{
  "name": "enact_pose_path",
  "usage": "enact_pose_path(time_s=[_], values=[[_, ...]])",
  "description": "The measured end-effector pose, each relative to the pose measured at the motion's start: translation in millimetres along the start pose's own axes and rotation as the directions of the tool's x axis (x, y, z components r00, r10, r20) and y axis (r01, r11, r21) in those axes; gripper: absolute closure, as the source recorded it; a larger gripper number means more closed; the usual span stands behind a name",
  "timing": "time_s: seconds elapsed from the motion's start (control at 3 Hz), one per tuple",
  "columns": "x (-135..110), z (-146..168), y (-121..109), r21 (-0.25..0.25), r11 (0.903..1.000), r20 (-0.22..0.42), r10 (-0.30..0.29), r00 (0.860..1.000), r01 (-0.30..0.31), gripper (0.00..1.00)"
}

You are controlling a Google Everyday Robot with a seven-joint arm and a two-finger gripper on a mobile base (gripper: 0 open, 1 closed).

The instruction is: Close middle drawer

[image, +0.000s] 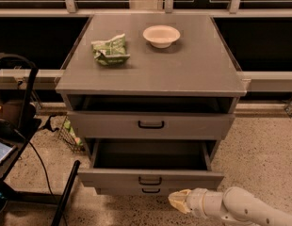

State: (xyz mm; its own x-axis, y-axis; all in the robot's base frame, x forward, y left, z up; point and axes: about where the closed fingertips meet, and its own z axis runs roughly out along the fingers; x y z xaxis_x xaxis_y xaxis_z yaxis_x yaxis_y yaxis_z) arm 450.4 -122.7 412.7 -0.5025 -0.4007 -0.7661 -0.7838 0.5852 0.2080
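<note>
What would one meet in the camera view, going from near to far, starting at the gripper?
Gripper, low in front of the cabinet → open middle drawer → uppermost drawer → green bag → white bowl.

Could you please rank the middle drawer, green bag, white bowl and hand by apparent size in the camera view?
middle drawer
green bag and white bowl, about alike
hand, bottom right before the drawer, smallest

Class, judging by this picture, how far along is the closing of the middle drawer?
Done: a push partway in; the middle drawer still stands partly out, grey inside showing. In hand: the pincer sits low before its front, right of the handle. Left: push the front in flush with the cabinet.
</note>
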Motion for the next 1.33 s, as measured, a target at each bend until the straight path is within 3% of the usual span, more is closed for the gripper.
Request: enact_pose_path(time_s=[0.67, 1.33], values=[[-1, 0, -3, 0.016, 0.9999, 0.015, 0.001, 1.0, -0.001, 1.0], [-9, 10, -33, 0.059, 0.9982, 0.031, -0.004, 1.0, 0.003, 1.0]])
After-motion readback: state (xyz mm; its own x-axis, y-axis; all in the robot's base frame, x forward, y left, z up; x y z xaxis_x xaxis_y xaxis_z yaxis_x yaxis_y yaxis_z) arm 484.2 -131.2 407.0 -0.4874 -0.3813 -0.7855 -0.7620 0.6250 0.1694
